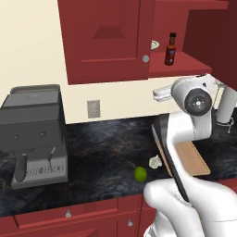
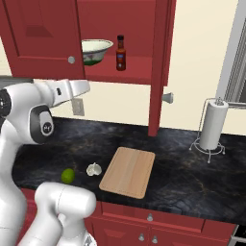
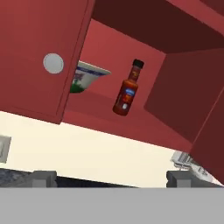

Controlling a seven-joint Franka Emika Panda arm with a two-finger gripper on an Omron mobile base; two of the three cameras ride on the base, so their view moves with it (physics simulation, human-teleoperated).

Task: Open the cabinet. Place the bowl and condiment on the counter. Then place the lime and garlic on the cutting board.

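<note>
Right cabinet [image 2: 43, 33] door's swung open, bowl [image 2: 96, 50] and condiment [image 2: 120, 54] near the shelf's front edge, bowl half-hidden from the left; jaws wide open, empty, lime [image 2: 67, 176] and garlic [image 2: 94, 169] by the bench front edge.

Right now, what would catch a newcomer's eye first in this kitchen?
The red cabinet with one door swung open, showing the bowl and condiment on its shelf. Below, the cutting board lies bare on the counter, lime and garlic beside it.
</note>
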